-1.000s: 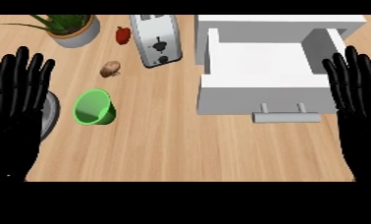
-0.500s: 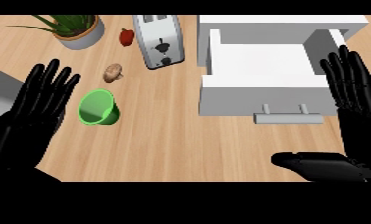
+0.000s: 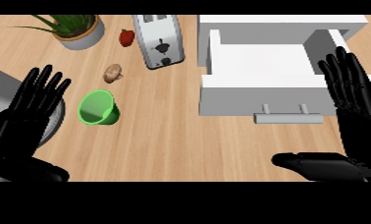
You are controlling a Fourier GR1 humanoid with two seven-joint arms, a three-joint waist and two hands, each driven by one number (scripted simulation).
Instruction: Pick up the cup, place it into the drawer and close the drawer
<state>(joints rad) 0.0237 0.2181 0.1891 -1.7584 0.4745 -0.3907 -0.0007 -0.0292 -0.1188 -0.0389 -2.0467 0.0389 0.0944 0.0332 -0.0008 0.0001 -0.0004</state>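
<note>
Over the last second the left hand [image 3: 35, 101] had come inward from the view's left edge and stood just left of the green cup [image 3: 98, 108], fingers straight and spread, near it but not touching and holding nothing. That read as the opening of the reach for the cup; the pick-up itself was not yet done.

The cup stood upright on the wooden counter [image 3: 181, 139], just to the right of that hand's fingertips. Its long axis ran roughly up and down the view, with the open mouth at the top, toward the small brown mushroom [image 3: 113, 72] beyond it, and the closed base at the bottom, toward the near edge. A grasp would probably have to close across its sides, not down over the rim.

Farther right, well apart from the left hand, the white drawer [image 3: 261, 78] stood pulled open, its handle [image 3: 287, 117] toward the robot, nothing visible inside.

The right hand [image 3: 349, 86] rested at the view's right edge beside the drawer, fingers up and straight, empty. Its thumb had newly entered the lower right corner.
</note>
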